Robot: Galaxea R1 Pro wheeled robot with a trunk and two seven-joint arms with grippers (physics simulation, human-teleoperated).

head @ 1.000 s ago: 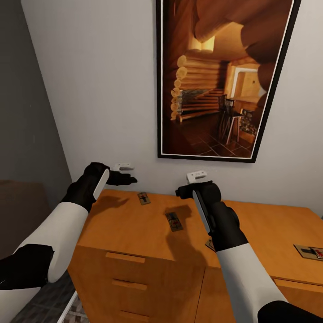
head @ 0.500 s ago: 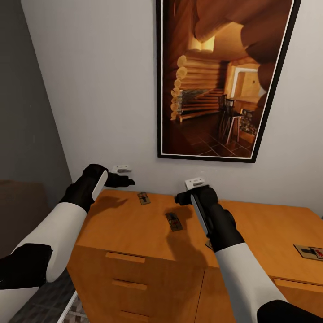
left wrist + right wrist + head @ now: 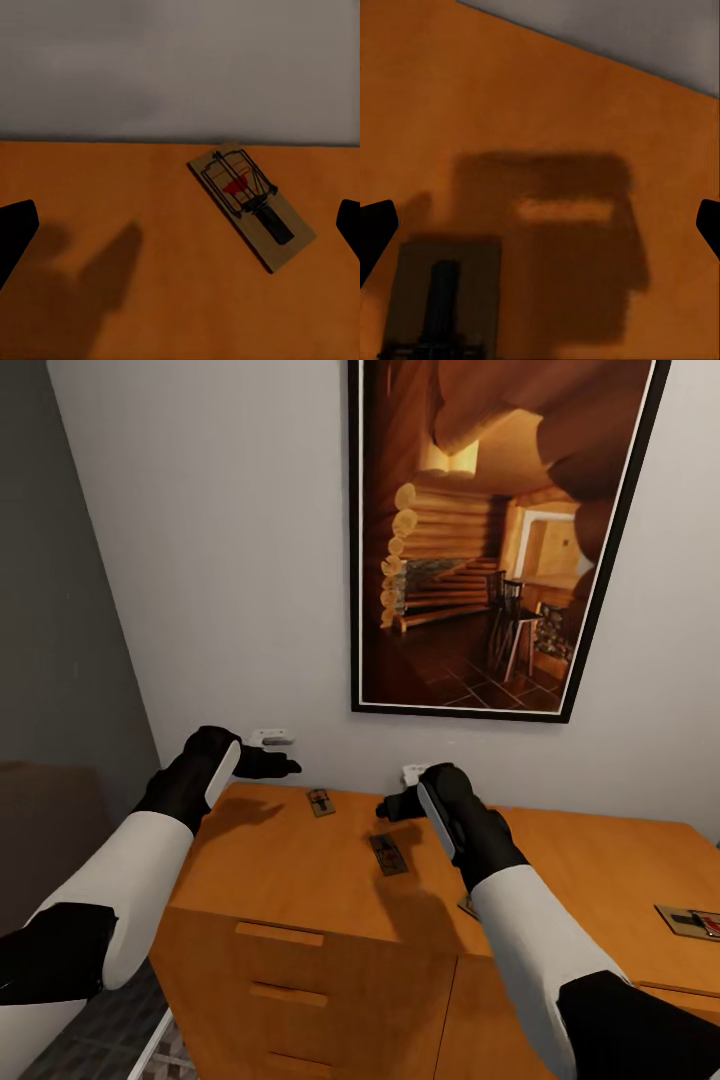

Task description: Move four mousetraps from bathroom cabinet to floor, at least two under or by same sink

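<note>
Open, empty right gripper (image 3: pixel 392 807) poised just above middle mousetrap (image 3: pixel 388 854) on cabinet (image 3: pixel 290 860), long axis running toward wall.

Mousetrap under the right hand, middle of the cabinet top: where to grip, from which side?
Grip the mousetrap across the long edges of its board, coming straight down from above. It lies flat on the cabinet with wire and bar on top, so only the thin side edges are free. The right hand hovers open just behind it; it likely needs to pull back toward the robot, then descend.
</note>
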